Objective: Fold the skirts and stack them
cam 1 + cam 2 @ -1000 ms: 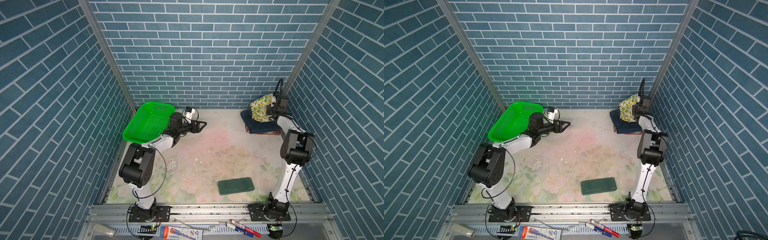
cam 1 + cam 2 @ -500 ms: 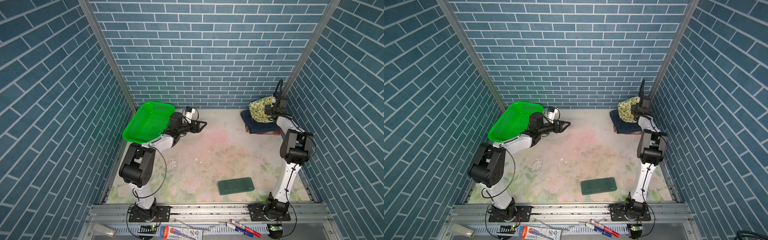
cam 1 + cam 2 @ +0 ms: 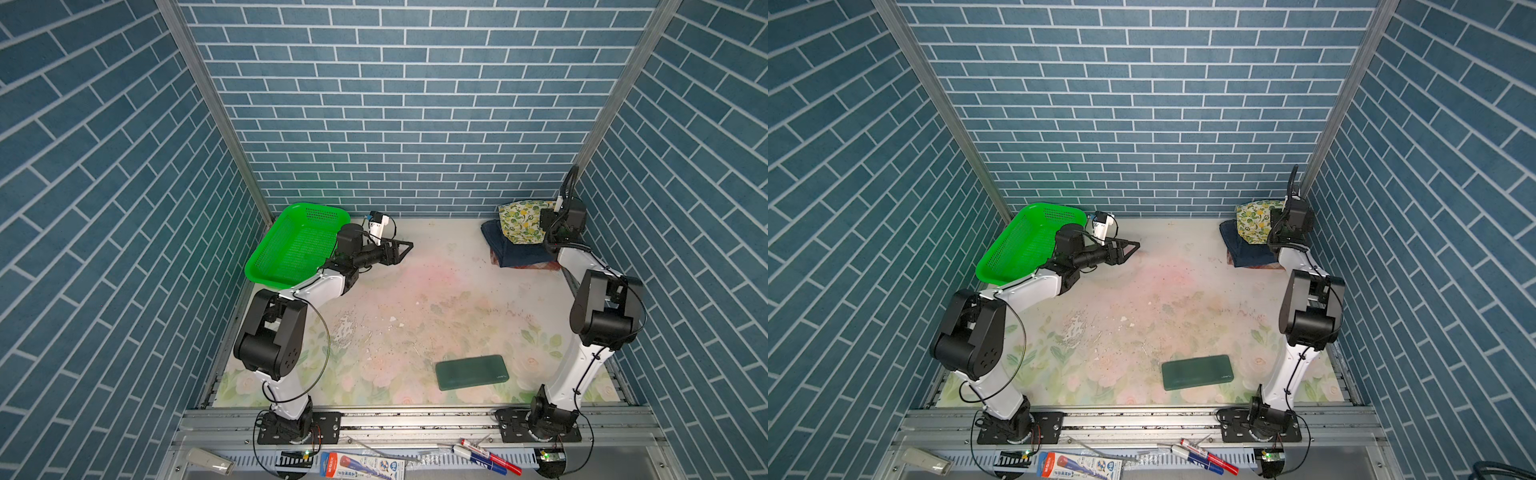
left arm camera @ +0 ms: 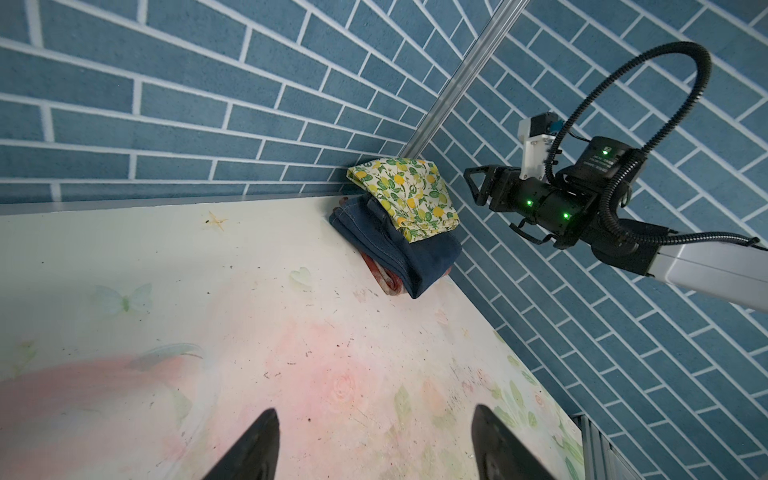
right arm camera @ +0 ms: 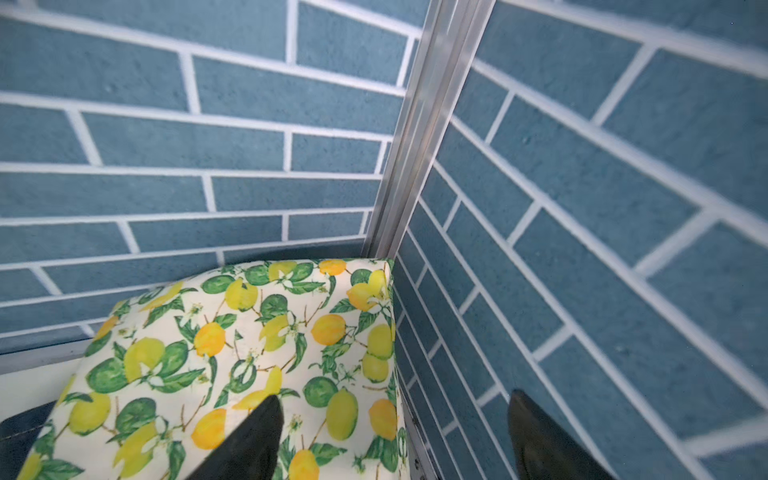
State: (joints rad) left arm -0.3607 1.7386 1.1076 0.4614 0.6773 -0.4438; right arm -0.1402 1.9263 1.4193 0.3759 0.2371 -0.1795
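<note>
Three folded skirts lie stacked in the far right corner. The lemon-print skirt (image 3: 519,222) (image 3: 1252,222) (image 4: 409,195) (image 5: 249,353) is on top. Under it is the dark denim skirt (image 3: 513,254) (image 4: 395,245), and the rust-red plaid skirt (image 4: 380,277) shows only as an edge at the bottom. My right gripper (image 3: 547,219) (image 4: 477,185) (image 5: 395,397) hovers open just over the lemon skirt's wall-side edge, holding nothing. My left gripper (image 3: 405,249) (image 3: 1133,247) (image 4: 376,415) is open and empty above the mat beside the basket, far from the stack.
A green mesh basket (image 3: 299,245) leans at the far left by the wall. A flat dark green slab (image 3: 471,371) lies near the front right. The brick walls and corner post (image 5: 419,137) stand tight against the stack. Markers and tools lie on the front rail.
My right gripper has opened and let go of the lemon skirt, which now rests flat on the stack. The left arm has not moved.
</note>
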